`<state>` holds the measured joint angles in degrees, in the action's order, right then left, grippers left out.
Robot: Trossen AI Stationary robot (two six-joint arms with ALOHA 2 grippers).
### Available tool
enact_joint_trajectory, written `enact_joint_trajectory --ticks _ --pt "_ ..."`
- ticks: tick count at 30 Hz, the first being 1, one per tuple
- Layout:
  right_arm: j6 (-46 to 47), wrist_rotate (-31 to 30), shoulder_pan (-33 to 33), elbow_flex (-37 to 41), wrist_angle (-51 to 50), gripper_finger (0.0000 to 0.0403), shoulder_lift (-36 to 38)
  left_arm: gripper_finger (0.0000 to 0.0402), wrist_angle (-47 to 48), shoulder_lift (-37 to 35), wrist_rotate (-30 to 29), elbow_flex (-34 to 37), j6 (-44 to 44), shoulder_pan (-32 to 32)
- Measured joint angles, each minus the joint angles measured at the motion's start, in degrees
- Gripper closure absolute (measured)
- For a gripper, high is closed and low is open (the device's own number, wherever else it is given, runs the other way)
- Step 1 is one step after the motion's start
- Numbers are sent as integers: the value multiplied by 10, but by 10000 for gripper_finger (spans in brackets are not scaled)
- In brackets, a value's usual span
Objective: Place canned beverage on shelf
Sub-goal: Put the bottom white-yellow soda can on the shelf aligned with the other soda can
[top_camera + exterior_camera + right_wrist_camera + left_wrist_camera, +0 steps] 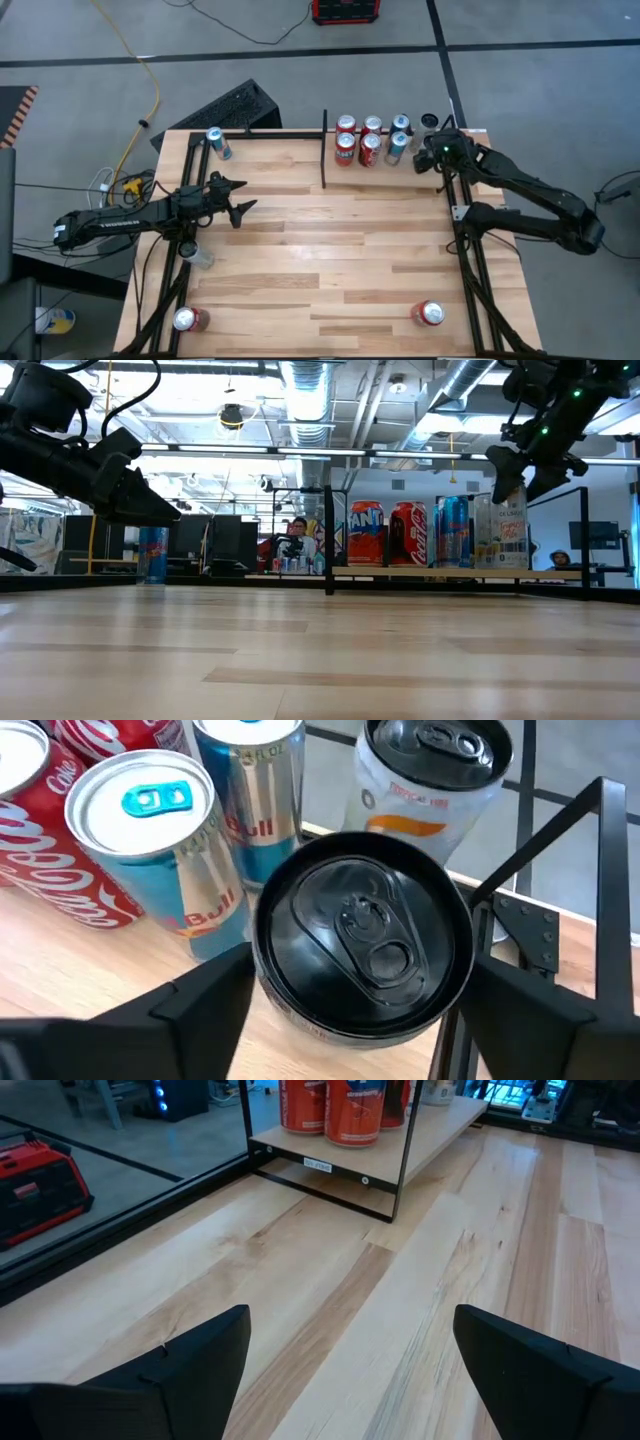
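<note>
Now right gripper (pixel 350 990) w/ jaws open astride black-top can (pixel 365 935) on shelf (pixel 80 980); placed, retreat left. Left gripper (pixel 350 1370) open, empty.

Bright, even overhead light; ceiling lamps (pixel 305 385) glare, soft shadows, near tabletop (pixel 320 660) blurred.

We note a black-topped can (pixel 365 935) upright on the light wood shelf (pixel 385 163), just beside a blue-silver can (pixel 150 830), black divider bar (pixel 324 150) bounding the bay.
</note>
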<state>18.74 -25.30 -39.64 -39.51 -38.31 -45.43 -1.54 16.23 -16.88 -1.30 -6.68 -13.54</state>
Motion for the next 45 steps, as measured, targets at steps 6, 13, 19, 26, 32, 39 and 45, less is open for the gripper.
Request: enact_joint_trajectory --ticks 6,13,19,26,32,39,45 --pt "-26 0 3 0 11 22 2 68 0 0 0 0 0 0" --pt "-24 -1 15 -27 18 27 29 68 0 0 0 0 0 0" --pt "19 8 75 -64 -23 27 54 68 0 0 0 0 0 0" --pt "119 60 217 -68 -113 36 50 68 0 0 0 0 0 0" --pt "214 13 341 -68 -195 90 9 68 0 0 0 0 0 0" --pt "330 -25 353 -65 -303 214 -51 68 0 0 0 0 0 0" --pt "338 -25 300 -40 -274 373 -87 68 0 0 0 0 0 0"
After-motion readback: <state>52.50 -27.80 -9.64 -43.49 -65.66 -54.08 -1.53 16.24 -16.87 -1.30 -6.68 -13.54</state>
